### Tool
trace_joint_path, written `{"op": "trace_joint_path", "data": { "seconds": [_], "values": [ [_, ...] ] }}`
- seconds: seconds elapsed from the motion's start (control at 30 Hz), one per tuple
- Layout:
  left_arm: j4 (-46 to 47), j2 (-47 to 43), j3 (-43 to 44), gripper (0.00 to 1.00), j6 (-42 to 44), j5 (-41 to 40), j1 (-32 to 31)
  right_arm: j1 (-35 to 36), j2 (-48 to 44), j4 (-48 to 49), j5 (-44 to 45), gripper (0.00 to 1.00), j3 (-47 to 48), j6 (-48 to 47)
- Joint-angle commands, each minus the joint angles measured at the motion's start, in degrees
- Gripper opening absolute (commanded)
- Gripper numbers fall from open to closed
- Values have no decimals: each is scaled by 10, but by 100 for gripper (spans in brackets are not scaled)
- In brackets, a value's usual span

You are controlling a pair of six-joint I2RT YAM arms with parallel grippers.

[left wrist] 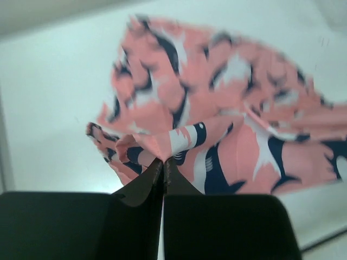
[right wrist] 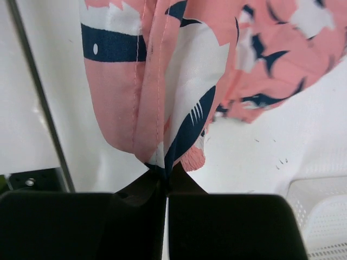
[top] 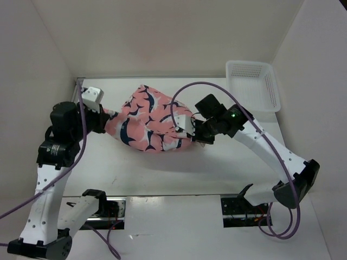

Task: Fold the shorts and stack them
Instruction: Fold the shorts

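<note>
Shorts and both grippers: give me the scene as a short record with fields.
shorts: salmon-pink with navy-and-white print, bunched, spanning between the two grippers
left gripper: shut on the shorts, pinching a fold at the edge on its side
right gripper: shut on the shorts, pinching the opposite edge
basket: white mesh, far right on the table, apart from the shorts
task stage: no neat fold visible yet
</note>
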Motion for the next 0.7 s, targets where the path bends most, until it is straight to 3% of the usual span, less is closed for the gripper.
{"op": "trace_joint_path", "data": {
  "seconds": [0.0,0.33,0.67],
  "values": [
    [99,39,35,0,2,-11,6,6,14,-87,-44,0,58,38],
    [260,383,192,0,2,-31,6,-242,245,-48,-179,0,136,24],
    [285,623,359,0,2,-77,-16,-287,349,-25,-206,0,141,43]
  ]
}}
